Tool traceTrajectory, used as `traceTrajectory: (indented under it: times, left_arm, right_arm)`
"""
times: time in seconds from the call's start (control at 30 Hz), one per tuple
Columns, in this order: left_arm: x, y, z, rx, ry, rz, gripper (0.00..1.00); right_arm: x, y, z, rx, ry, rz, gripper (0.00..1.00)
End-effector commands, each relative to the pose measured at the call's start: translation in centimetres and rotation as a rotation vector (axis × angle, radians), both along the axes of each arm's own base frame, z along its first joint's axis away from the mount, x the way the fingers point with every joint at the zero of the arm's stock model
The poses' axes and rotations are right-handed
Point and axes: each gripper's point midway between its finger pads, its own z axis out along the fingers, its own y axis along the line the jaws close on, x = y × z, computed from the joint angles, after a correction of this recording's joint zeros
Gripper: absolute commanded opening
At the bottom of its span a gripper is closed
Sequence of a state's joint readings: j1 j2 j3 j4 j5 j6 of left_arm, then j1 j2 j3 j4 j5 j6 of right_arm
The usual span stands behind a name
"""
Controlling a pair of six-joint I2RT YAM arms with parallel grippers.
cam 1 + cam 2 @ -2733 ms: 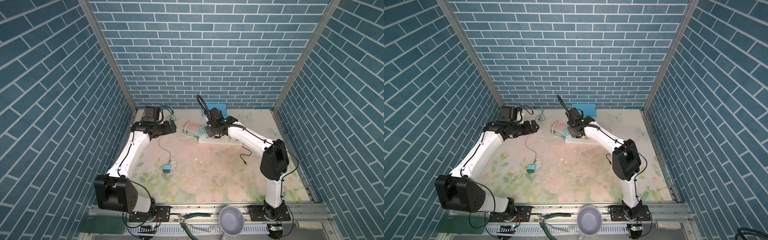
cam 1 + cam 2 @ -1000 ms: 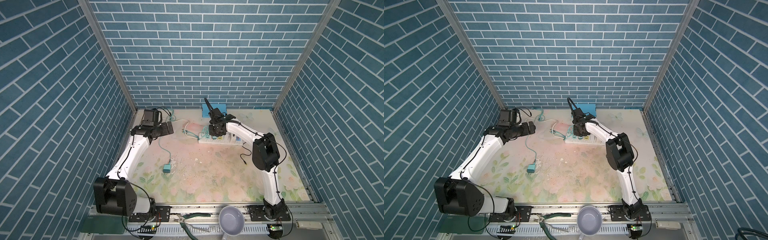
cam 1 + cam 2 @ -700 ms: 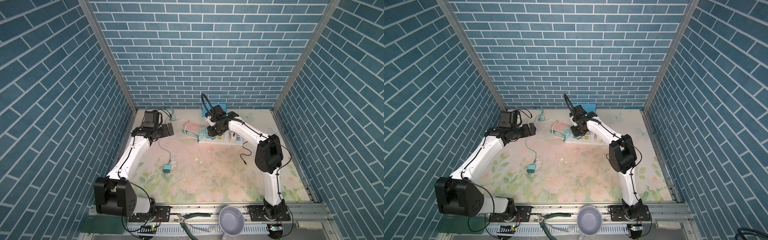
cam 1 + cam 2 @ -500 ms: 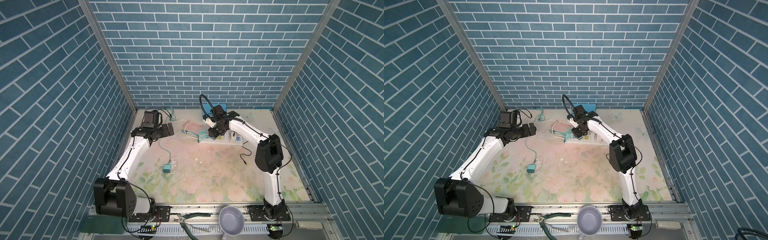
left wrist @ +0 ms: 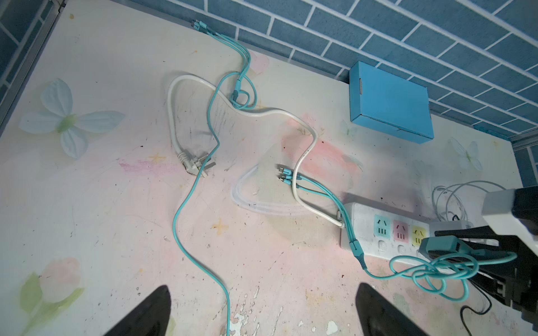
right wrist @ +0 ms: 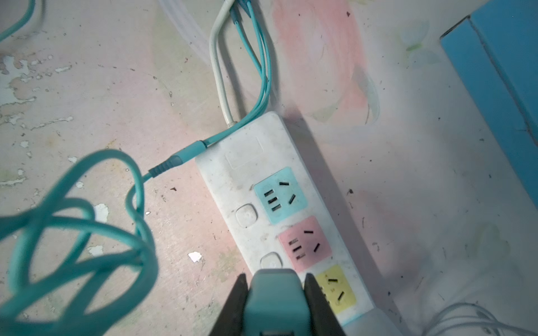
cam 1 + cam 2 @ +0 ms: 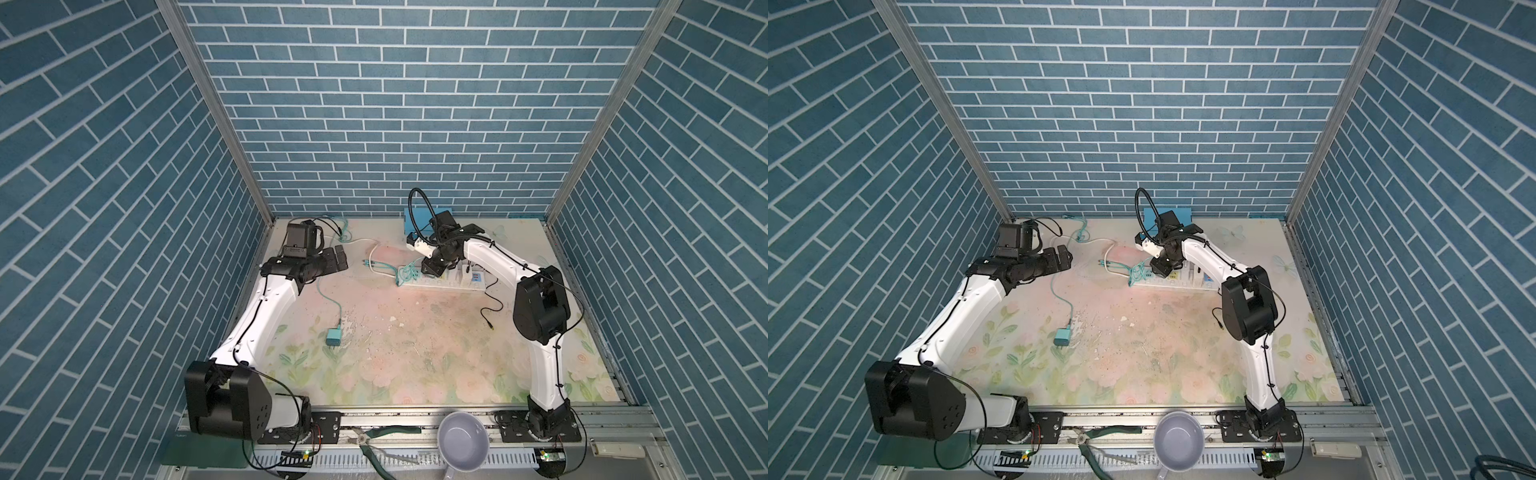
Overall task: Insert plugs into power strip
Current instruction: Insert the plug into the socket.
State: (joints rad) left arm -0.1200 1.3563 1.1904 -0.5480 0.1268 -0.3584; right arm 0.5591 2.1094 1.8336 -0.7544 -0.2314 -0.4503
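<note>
Table (image 7: 415,353): a floral surface, enclosed by blue brick walls.
Power strip (image 7: 440,283): laid flat on the far half of the table, on the right arm's side. In the right wrist view (image 6: 262,163) its blue, pink and yellow socket faces are seen unoccupied. A white cord (image 5: 262,112) is led from its end toward the left arm's side.
Light-blue box (image 5: 390,104): set against the back wall, near the strip.
Left gripper (image 5: 263,305): held above the far left of the table, well apart from the strip. Its jaws are spread fully wide and nothing is gripped.
Right gripper (image 6: 276,288): poised over the strip, jaws clamped on a mint-teal plug.
Held plug (image 6: 275,302): carried just beside the yellow socket face. Its prongs are hidden.
Loose plug (image 7: 333,336): a second mint-teal plug, left lying on the table well apart from the strip. Its teal cable (image 7: 328,297) is trailed toward the back.
</note>
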Motion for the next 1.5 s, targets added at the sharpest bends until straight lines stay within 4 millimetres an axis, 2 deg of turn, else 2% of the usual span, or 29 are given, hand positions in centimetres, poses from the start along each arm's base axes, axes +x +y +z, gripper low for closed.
traceTrajectory:
  times: [0.0,0.47,0.73,1.2,1.47]
  left_arm:
    - [-0.3,0.5,-0.8,0.022,0.027,0.008,1.0]
    - [-0.4,1.0,-1.2,0.04,0.057,0.03,1.0]
    - [-0.3,1.0,-0.8,0.032,0.05,0.041,1.0]
    - [-0.2,1.1,-1.2,0.036,0.059,0.045,1.0]
    - [-0.3,1.2,-1.0,0.034,0.053,0.053,1.0]
  right_arm:
    - [0.1,0.7,0.2,0.05,-0.003,0.094,0.0]
    - [0.5,1.7,-0.9,0.119,-0.05,0.225,0.0]
    - [0.8,1.1,-1.6,0.094,-0.06,0.251,0.0]
    - [0.0,0.0,-3.1,0.068,-0.071,0.251,0.0]
    - [1.0,-0.3,-2.3,0.062,-0.13,0.259,0.0]
